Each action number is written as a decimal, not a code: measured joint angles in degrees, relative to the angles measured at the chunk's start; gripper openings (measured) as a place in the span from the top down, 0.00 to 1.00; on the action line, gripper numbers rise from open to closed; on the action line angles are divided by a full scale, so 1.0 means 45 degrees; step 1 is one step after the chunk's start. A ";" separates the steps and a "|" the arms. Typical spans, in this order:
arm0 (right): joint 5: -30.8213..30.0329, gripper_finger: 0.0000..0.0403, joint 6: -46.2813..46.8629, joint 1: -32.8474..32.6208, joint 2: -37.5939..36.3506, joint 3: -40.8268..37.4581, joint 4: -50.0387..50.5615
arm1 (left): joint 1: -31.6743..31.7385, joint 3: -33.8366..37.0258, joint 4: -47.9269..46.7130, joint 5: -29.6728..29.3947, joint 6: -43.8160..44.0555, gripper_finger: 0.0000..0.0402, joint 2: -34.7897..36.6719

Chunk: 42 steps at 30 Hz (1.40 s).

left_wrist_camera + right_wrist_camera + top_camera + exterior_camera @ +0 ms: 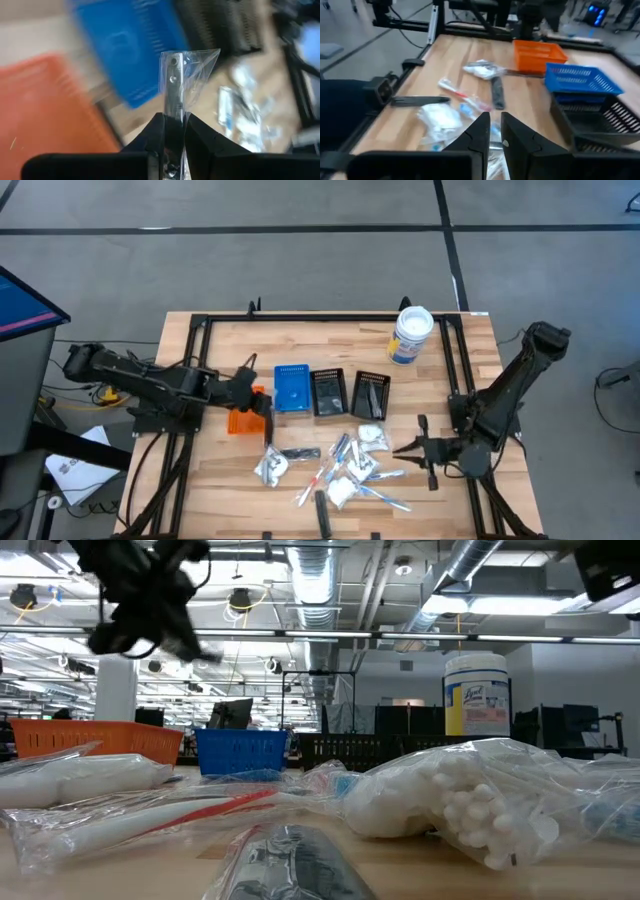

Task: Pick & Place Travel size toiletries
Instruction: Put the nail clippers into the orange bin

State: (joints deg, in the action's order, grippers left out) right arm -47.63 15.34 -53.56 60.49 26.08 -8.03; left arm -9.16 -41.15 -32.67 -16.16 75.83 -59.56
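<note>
The travel size toiletries (340,465) lie in a loose pile on the wooden table's near middle: white packets, clear-wrapped sticks and dark pieces. In the low view they fill the foreground (450,800). My left gripper (262,402) hangs over the near corner of the orange bin (240,420), shut on a slim silvery piece in a clear wrapper (174,80). My right gripper (415,448) is at the pile's right side, pointing toward the table's left. Its fingers (495,132) stand almost together with nothing between them. My left gripper pinches the lower end of the clear-wrapped silvery piece (173,116) between its two fingers. The piece runs along the fingers and sticks straight out past their tips, lifted clear of the table. Its loose wrapper (200,65) flares out around its free end.
A row of bins stands across the table's middle: orange, blue (292,388) and two black ones (328,392) (370,394). A white tub with a blue label (411,335) stands at the far right. A black frame rail (320,318) borders the table.
</note>
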 joint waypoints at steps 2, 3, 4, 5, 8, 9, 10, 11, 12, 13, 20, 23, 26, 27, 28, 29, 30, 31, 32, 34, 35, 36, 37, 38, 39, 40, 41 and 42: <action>-0.0020 0.90 -0.0522 0.0191 -0.0090 -0.0227 -0.0414 | 0.0060 0.0000 -0.0854 0.0015 0.1222 0.91 0.0069; -0.0024 0.90 -0.0764 0.0297 -0.0123 -0.0312 -0.0562 | 0.0066 0.0000 -0.1069 0.0015 0.1574 0.91 0.0057; -0.0045 0.90 -0.0992 0.0406 -0.0126 -0.0390 -0.0816 | 0.0066 -0.0008 -0.1418 0.0031 0.1989 0.91 0.0022; -0.0045 0.90 -0.1211 0.0519 -0.0126 -0.0482 -0.1119 | 0.0066 -0.0010 -0.1866 0.0101 0.2446 0.91 -0.0057; -0.0042 0.90 -0.1753 0.0800 -0.0126 -0.0740 -0.1798 | 0.0034 0.0304 -0.2214 0.0509 0.3324 0.91 -0.0254; -0.0040 0.90 -0.1826 0.0874 -0.0126 -0.0779 -0.1886 | -0.0030 0.0485 -0.2238 0.0632 0.3588 0.91 -0.0277; -0.0044 0.90 -0.1878 0.0952 -0.0126 -0.0818 -0.1893 | -0.0088 0.0683 -0.2256 0.0699 0.3769 0.91 -0.0314; -0.0044 0.90 -0.1882 0.1026 -0.0121 -0.0840 -0.1881 | -0.0096 0.0883 -0.2228 0.0778 0.3891 0.91 -0.0367; -0.0044 0.90 -0.1886 0.1081 -0.0121 -0.0843 -0.1841 | -0.0079 0.1068 -0.2201 0.0913 0.3983 0.91 -0.0408; -0.0040 0.90 -0.1886 0.1147 -0.0121 -0.0843 -0.1841 | -0.0043 0.1233 -0.2201 0.1032 0.4033 0.91 -0.0410; -0.0045 0.90 -0.2207 0.1834 -0.0121 -0.0843 -0.1754 | 0.0793 0.2115 -0.2149 0.1129 0.3413 0.91 -0.0407; -0.0045 0.90 -0.2212 0.2323 -0.0121 -0.0843 -0.1758 | 0.1658 0.2340 -0.2170 0.1008 0.2413 0.91 -0.0407; -0.0050 0.90 -0.2212 0.2811 -0.0121 -0.0843 -0.1754 | 0.2649 0.2361 -0.2138 0.0686 0.1208 0.90 -0.0407; -0.0050 0.90 -0.2212 0.2964 -0.0121 -0.0843 -0.1754 | 0.3018 0.2361 -0.2133 0.0556 0.0731 0.90 -0.0407; -0.0050 0.90 -0.2212 0.3108 -0.0121 -0.0843 -0.1754 | 0.3431 0.2361 -0.2143 0.0533 0.0255 0.90 -0.0407; -0.0048 0.90 -0.2210 0.3235 -0.0121 -0.0843 -0.1754 | 0.3858 0.2361 -0.2146 0.0526 -0.0210 0.90 -0.0407; -0.0049 0.90 -0.2207 0.3354 -0.0121 -0.0843 -0.1754 | 0.4284 0.2361 -0.2144 0.0527 -0.0695 0.90 -0.0407; -0.0049 0.90 -0.2207 0.3461 -0.0121 -0.0843 -0.1754 | 0.4740 0.2361 -0.2141 0.0522 -0.1168 0.90 -0.0407; -0.0045 0.90 -0.2207 0.3555 -0.0121 -0.0843 -0.1754 | 0.5210 0.2361 -0.2145 0.0482 -0.1654 0.90 -0.0407; -0.0050 0.90 -0.2207 0.3694 -0.0121 -0.0843 -0.1754 | 0.6219 0.2361 -0.2141 0.0416 -0.2610 0.90 -0.0407; -0.0046 0.90 -0.2202 0.3745 -0.0121 -0.0843 -0.1754 | 0.6719 0.2361 -0.2137 0.0344 -0.3105 0.90 -0.0407; -0.0045 0.90 -0.2199 0.3795 -0.0121 -0.0840 -0.1754 | 0.7208 0.2361 -0.2128 0.0332 -0.3588 0.90 -0.0407; -0.0045 0.90 -0.2197 0.3837 -0.0118 -0.0839 -0.1754 | 0.7686 0.2361 -0.2126 0.0339 -0.4031 0.90 -0.0407; -0.0048 0.90 -0.2192 0.3869 -0.0116 -0.0839 -0.1754 | 0.8085 0.2361 -0.2126 0.0348 -0.4387 0.90 -0.0407; -0.0045 0.90 -0.2186 0.3871 -0.0116 -0.0839 -0.1754 | 0.8403 0.2361 -0.2121 0.0367 -0.4634 0.90 -0.0407; -0.0050 0.90 -0.2177 0.3871 -0.0116 -0.0839 -0.1754 | 0.8670 0.2361 -0.2116 0.0474 -0.4867 0.90 -0.0407; -0.0050 0.90 -0.2173 0.3867 -0.0116 -0.0839 -0.1753 | 0.8794 0.2361 -0.2112 0.0589 -0.5132 0.89 -0.0407; -0.0045 0.90 -0.2173 0.3853 -0.0116 -0.0839 -0.1749 | 0.8833 0.2361 -0.2075 0.0725 -0.5310 0.86 -0.0407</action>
State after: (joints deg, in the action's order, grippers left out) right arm -47.83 5.56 -36.22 59.96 22.31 -15.90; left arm 30.59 -30.52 -42.01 -12.89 51.94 -61.39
